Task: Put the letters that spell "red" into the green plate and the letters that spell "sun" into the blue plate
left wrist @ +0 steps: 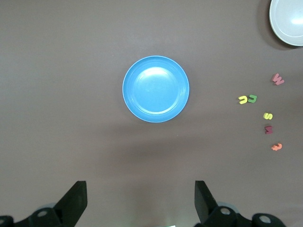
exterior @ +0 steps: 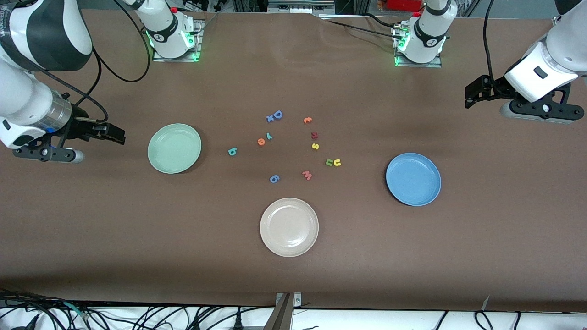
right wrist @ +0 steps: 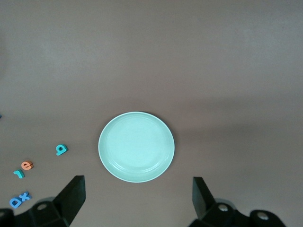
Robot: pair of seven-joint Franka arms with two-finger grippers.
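The green plate (exterior: pixel 174 148) (right wrist: pixel 136 146) lies toward the right arm's end, the blue plate (exterior: pixel 413 179) (left wrist: pixel 155 89) toward the left arm's end. Between them lie the teal r (exterior: pixel 268 136), orange e (exterior: pixel 261 141) and teal d (exterior: pixel 232 151), plus the yellow s (exterior: pixel 315 146), olive n (exterior: pixel 329 162) and yellow u (exterior: pixel 337 162). My right gripper (exterior: pixel 112 133) (right wrist: pixel 137 179) hangs open over bare table beside the green plate. My left gripper (exterior: pixel 474 91) (left wrist: pixel 139 184) hangs open over the table's left-arm end, empty.
A cream-white plate (exterior: pixel 289 227) sits nearest the front camera. Other letters lie among the task letters: blue D (exterior: pixel 277 114), blue x (exterior: pixel 270 118), an orange letter (exterior: pixel 307 120), a dark red one (exterior: pixel 314 135), pink w (exterior: pixel 307 175), a blue one (exterior: pixel 274 178).
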